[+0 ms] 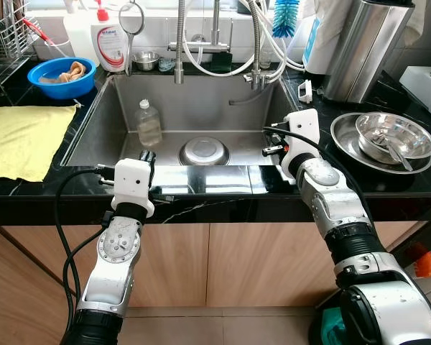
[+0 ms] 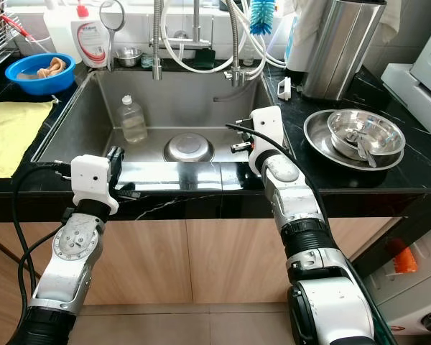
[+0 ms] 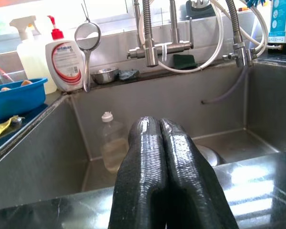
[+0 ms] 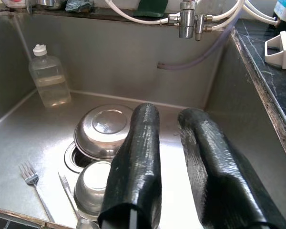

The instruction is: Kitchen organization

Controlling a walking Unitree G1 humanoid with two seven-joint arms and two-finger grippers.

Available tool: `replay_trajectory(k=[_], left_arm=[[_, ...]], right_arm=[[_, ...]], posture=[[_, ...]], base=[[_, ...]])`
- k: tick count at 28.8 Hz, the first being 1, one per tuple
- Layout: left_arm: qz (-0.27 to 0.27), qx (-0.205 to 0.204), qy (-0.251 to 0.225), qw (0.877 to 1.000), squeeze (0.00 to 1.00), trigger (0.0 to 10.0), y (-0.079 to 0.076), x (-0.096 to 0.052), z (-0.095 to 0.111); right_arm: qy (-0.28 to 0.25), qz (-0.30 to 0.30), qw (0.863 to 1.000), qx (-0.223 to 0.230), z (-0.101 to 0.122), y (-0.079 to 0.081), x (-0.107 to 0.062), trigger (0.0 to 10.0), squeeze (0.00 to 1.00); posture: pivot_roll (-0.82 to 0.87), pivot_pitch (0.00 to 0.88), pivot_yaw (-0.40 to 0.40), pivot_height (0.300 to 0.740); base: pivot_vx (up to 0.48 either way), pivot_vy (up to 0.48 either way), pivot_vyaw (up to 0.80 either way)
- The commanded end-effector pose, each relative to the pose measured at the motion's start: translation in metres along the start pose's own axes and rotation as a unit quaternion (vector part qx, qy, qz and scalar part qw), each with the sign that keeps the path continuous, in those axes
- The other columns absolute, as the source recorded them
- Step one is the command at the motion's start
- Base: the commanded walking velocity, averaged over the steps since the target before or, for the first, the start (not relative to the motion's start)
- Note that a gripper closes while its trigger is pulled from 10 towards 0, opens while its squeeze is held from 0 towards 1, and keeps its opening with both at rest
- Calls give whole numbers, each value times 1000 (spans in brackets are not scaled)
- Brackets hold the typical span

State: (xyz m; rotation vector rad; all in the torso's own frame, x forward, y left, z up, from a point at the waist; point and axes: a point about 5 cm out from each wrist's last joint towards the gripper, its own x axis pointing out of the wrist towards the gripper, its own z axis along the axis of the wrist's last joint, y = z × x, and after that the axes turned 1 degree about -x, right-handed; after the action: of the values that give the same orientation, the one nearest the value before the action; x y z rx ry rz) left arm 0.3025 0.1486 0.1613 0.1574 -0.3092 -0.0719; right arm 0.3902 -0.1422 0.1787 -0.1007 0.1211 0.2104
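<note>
Reach stage: right hand (image 4: 169, 157), fingers spread, over the steel sink (image 1: 115, 108); left hand (image 3: 164, 162) pressed together. Next: lower onto upturned steel bowl (image 4: 105, 130).

The sink's front wall hides the fork (image 4: 31, 179) from both eye views.

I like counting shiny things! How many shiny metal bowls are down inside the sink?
2. One upside-down bowl sits over the drain; a second bowl lies right beside it, nearer the front wall. The sink's front edge may hide more.
</note>
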Motion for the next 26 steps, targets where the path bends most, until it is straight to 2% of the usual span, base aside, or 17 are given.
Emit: replay_trajectory(k=[1,2,3,5,7,9,10,11,12,16,18,20,21,22,26], left_arm=[[2,8,-6,1000,0,10000,-1,-2,1],[1,7,-6,1000,0,10000,-2,-3,1],[0,7,-6,1000,0,10000,-2,-3,1],[-1,7,-6,1000,0,10000,-3,-3,1],[-3,8,-6,1000,0,10000,-1,-4,2],[-4,9,-5,1000,0,10000,-1,-5,1],[-7,9,-3,1000,0,10000,-1,-6,1],[-7,9,-3,1000,0,10000,-1,-6,1],[-10,9,-2,1000,0,10000,-2,-6,0],[-15,8,-2,1000,0,10000,-4,-6,0],[-18,7,-1,1000,0,10000,-4,-6,0],[-22,8,-2,1000,0,10000,-5,-5,0],[-22,8,-2,1000,0,10000,-4,-5,0],[-21,9,-3,1000,0,10000,-4,-4,1],[-21,10,-3,1000,0,10000,-3,-3,1]], right_arm=[[-11,-8,1000,4,3,-1,-1,10000,1000],[-13,-11,1000,0,3,-2,-1,10000,1000],[-32,-24,999,-16,7,-5,-3,10000,0],[-61,-45,997,-34,13,-8,-7,10000,0],[-130,-114,984,-45,25,-21,-28,10000,0],[-153,-136,977,-52,26,-25,-42,10000,0],[-164,-152,973,-52,25,-27,-56,10000,0],[-164,-152,973,-52,25,-27,-56,10000,0],[-176,-175,967,-62,22,-29,-72,10000,0],[-198,-216,951,-94,18,-35,-99,10000,0],[-198,-232,948,-94,13,-38,-109,10000,0],[-172,-307,934,-60,1,-51,-127,10000,12],[-168,-314,933,-53,-1,-53,-129,10000,898],[-159,-310,937,-25,-8,-53,-128,10000,1000],[-136,-319,938,-24,-16,-56,-127,10000,1000]], posture=[[-109,0,-27,731],[-109,0,-28,731],[-106,0,-27,731],[-106,0,-25,731],[-108,0,-21,731],[-111,0,-19,731],[-116,0,-15,731],[-116,0,-15,731],[-119,0,-12,731],[-125,0,-6,731],[-126,0,-4,731],[-124,0,-1,731],[-126,0,-1,731],[-131,0,0,731],[-125,0,-3,731]], base=[[0,0,0],[0,0,0],[0,0,0],[0,0,0],[0,0,0],[0,0,0],[0,0,0],[0,0,0],[0,0,0],[0,0,0],[0,0,0],[0,0,0],[0,0,0],[0,0,0],[0,0,0]])
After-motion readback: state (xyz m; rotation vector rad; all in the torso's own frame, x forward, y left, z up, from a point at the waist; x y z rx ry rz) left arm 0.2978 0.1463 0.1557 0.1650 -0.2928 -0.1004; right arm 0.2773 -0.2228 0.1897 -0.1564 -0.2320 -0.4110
